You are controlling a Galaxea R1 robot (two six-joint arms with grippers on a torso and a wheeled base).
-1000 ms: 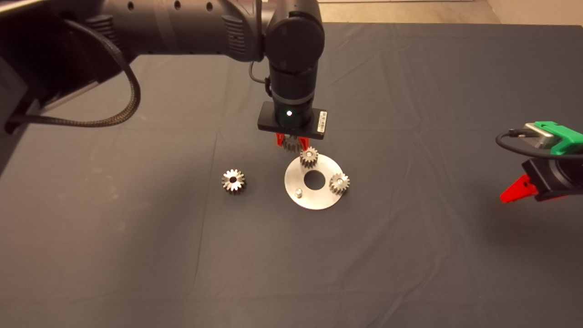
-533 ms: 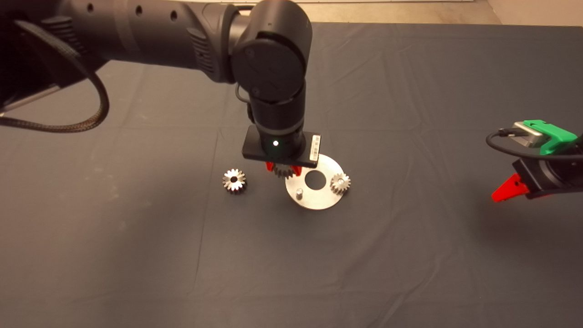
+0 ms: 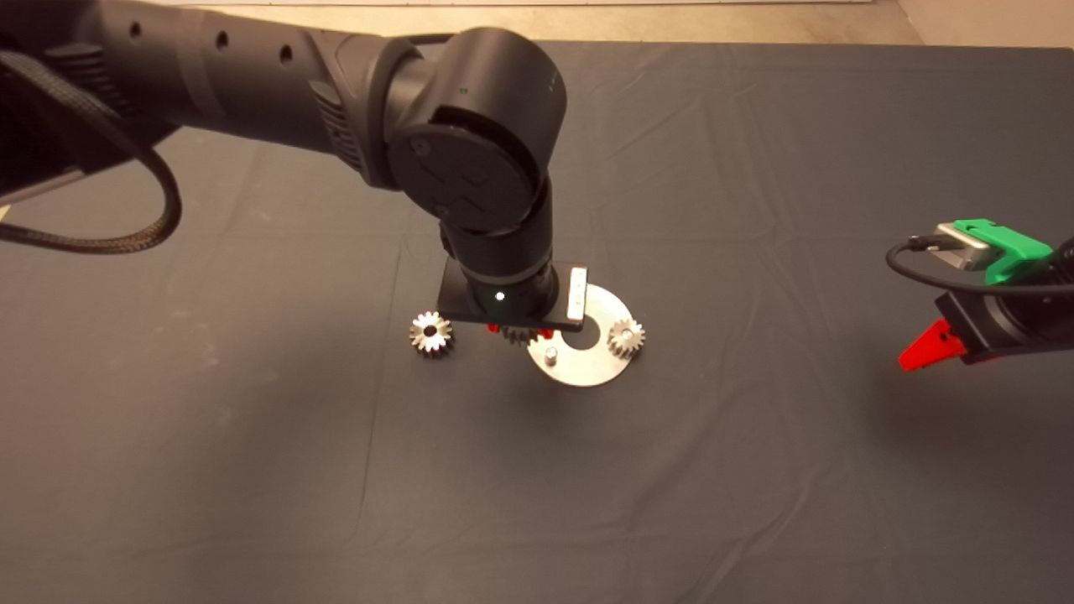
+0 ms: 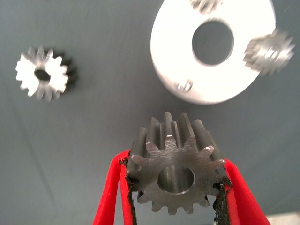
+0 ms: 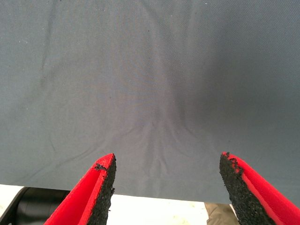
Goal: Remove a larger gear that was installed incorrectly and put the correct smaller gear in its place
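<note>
Left gripper (image 4: 176, 187) points straight down above the round plate (image 3: 587, 369), its fingers pinching the smaller gear (image 4: 176, 176) clear of the mat. Right gripper (image 5: 166, 187) hangs spread near the right edge. On the mat left of the plate lies the larger gear (image 3: 430, 333).

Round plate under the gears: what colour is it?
Plain bright silver metal, no pattern; the plate shows best in the left wrist view.

No writing, brand, number or sign can be read anywhere. A small white sticker (image 3: 576, 294) on the black camera block at the left arm's wrist carries print too fine to make out. The gears, the round plate and the dark mat bear no markings at all.
</note>
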